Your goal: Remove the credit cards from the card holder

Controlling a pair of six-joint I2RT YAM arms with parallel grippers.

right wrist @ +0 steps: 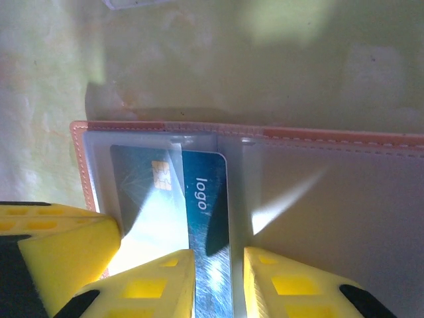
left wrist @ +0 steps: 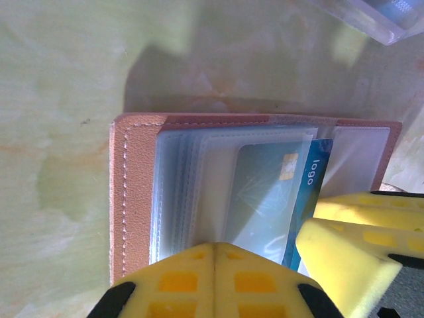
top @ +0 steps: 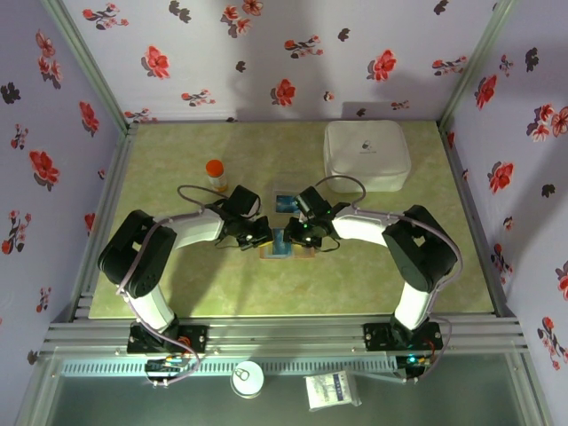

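- Card holder [top: 286, 248] lay open & flat on the table [top: 222, 288], approx. centre, between the two arms. It had a tan stitched rim and clear sleeves fanned over one panel.
- Credit card [left wrist: 301, 182]: teal-blue w/ gold chip and "logo" printed on it. It sat in the holder, chip end under a clear sleeve and the "logo" side bare past the sleeve edge.
- Left gripper [left wrist: 214, 257]: yellow pads pressed together w/ no gap, tips at the near edge of the sleeve stack. It was poss. nipping a sleeve edge, but the wrist view was too tight and we couldn't tell.
- Right gripper [right wrist: 220, 262]: pads a narrow gap apart, tips down on the holder by its fold. The gap sat over the card's long edge. We saw the card face-on in that gap, not clamped.
- The two grippers were just beside each other over the holder.
- Clear box [top: 284, 201] sat just behind the holder w/ sth blue inside.
- White rounded box [top: 366, 153] was at the far right of the table.
- Orange-capped bottle [top: 216, 173] stood far left of centre, well apart from the holder.
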